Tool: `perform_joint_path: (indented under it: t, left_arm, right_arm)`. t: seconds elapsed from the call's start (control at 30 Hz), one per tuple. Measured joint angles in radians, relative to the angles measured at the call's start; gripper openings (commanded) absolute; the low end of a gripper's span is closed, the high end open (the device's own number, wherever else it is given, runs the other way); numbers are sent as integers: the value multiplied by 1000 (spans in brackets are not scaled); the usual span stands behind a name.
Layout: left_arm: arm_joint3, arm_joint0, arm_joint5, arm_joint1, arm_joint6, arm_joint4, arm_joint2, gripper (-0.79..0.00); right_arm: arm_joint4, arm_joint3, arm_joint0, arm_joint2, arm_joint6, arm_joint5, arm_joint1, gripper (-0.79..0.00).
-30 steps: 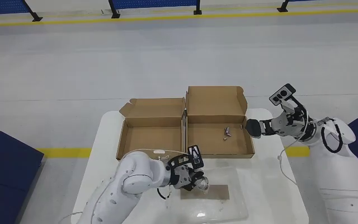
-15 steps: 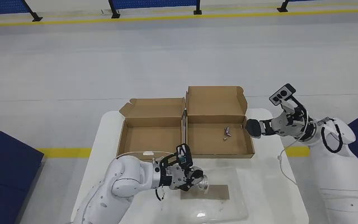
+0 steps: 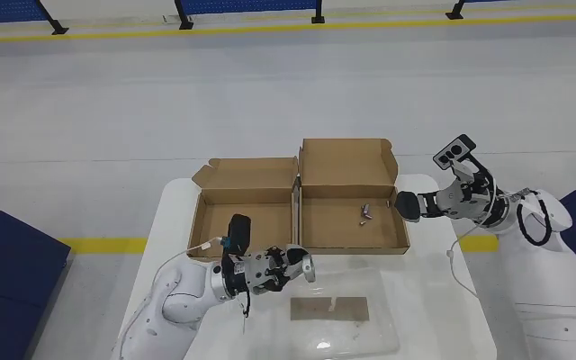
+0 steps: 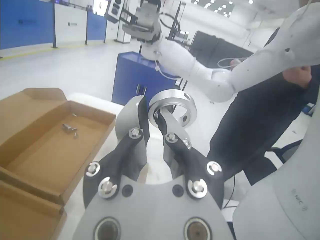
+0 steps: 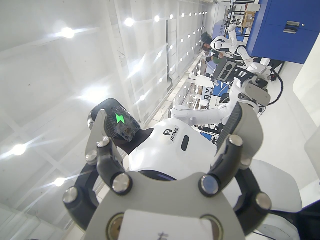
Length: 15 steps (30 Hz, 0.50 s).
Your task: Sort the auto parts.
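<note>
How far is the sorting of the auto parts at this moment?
Done: a few small metal parts lie in the right brown cardboard box. In hand: the left gripper is shut on a shiny silver metal ring. Left: setting that ring in a box; which one, I cannot tell. The right gripper is open, holding nothing.
</note>
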Motion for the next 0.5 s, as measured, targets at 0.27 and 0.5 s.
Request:
perform_joint_path:
  t: [0.27,0.5]
  left_arm:
    - [14,-5,2,-1,93,19,14,-785]
    - [5,8,3,-6,159,-22,11,-785]
  right_arm:
    - [0,0,0,0,0,0,0,0]
    - [0,0,0,0,0,0,0,0]
